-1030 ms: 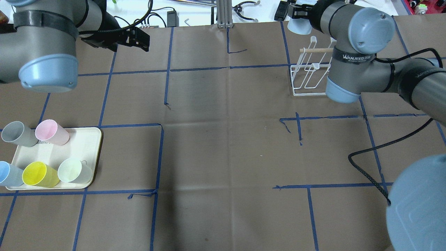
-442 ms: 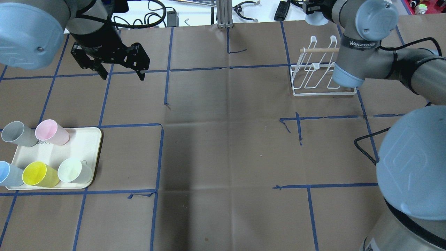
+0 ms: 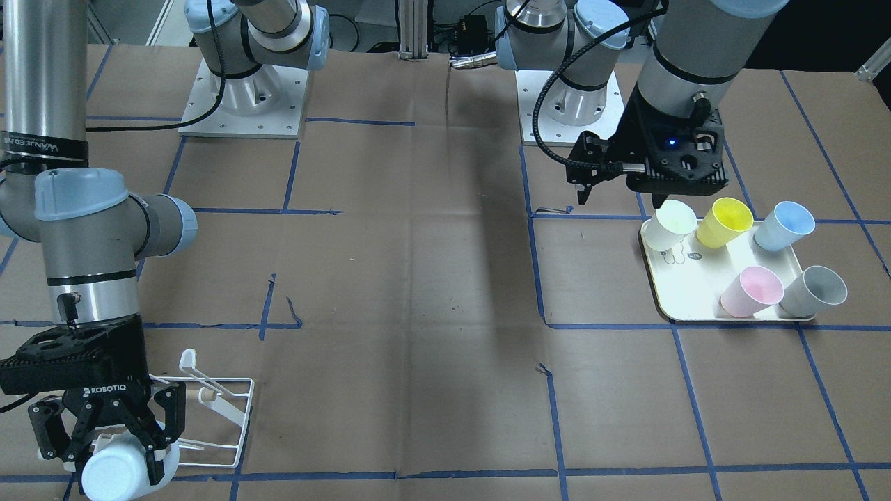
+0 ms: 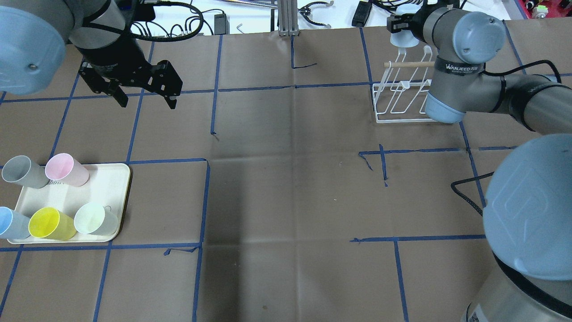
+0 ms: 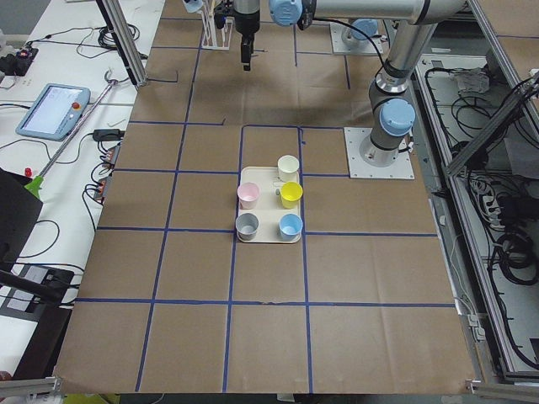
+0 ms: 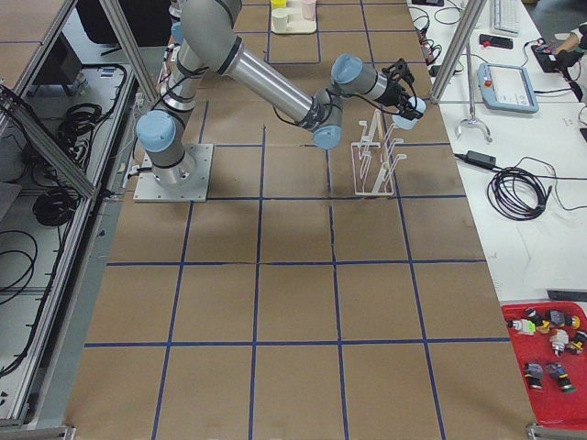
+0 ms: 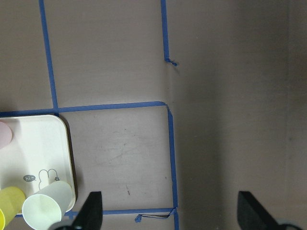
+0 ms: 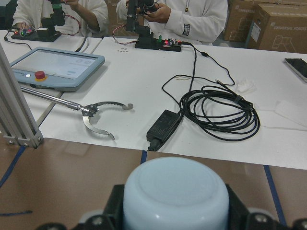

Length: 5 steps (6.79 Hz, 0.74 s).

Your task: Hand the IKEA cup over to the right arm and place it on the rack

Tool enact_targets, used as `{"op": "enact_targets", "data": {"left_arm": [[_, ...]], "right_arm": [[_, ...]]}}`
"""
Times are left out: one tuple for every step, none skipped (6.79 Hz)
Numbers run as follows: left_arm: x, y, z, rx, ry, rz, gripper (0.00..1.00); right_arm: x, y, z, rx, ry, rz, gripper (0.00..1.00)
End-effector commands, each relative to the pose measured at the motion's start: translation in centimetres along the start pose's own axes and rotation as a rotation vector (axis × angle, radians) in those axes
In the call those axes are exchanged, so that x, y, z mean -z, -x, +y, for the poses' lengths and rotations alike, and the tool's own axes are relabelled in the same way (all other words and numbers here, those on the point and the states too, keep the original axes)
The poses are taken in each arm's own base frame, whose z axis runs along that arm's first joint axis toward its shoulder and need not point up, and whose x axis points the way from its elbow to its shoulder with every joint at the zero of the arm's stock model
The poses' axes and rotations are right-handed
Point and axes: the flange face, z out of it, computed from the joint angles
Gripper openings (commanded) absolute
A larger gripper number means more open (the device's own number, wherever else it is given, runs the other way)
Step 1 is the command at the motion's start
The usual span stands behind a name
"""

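Now, near left, cream tray (image 4: pixel 105 190) and its five cups (image 4: pixel 51 223) unmoved, farther back, left gripper (image 4: pixel 147 103) splayed wide and empty, shifted slightly left and nearer, far right, right gripper (image 3: pixel 111 463) clamped on pale-blue IKEA cup (image 3: pixel 111 479), drawn closer to the rack (image 4: pixel 409 64) prong tips.

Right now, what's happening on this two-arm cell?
The right pincer grips a pale-blue plastic cup beside the small white wire rack, not yet released onto a prong. The left pincer hangs open and empty over the table, near the cream rounded tray holding five more pastel cups.
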Motion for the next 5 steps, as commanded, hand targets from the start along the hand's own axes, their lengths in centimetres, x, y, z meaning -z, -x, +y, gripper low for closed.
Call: {"op": "enact_targets", "data": {"left_arm": [[-2.0, 6.6, 2.6, 0.000, 0.036, 0.015, 0.99], [-4.3, 9.3, 5.3, 0.015, 0.057, 0.021, 0.99], [-6.5, 12.5, 7.8, 0.020, 0.065, 0.031, 0.99], [-8.9, 15.7, 9.9, 0.019, 0.066, 0.040, 0.99], [-11.0, 18.0, 11.5, 0.007, 0.053, 0.037, 0.99]], "right_arm": [[0.2, 0.5, 1.7, -0.007, 0.025, -0.006, 0.22], [0.2, 0.6, 2.2, -0.006, 0.022, -0.006, 0.28], [0.1, 0.6, 2.3, -0.013, 0.023, -0.007, 0.72], [-0.1, 0.6, 2.5, -0.029, 0.027, -0.011, 0.99], [0.0, 0.6, 2.4, -0.030, 0.024, -0.010, 0.99]]}}
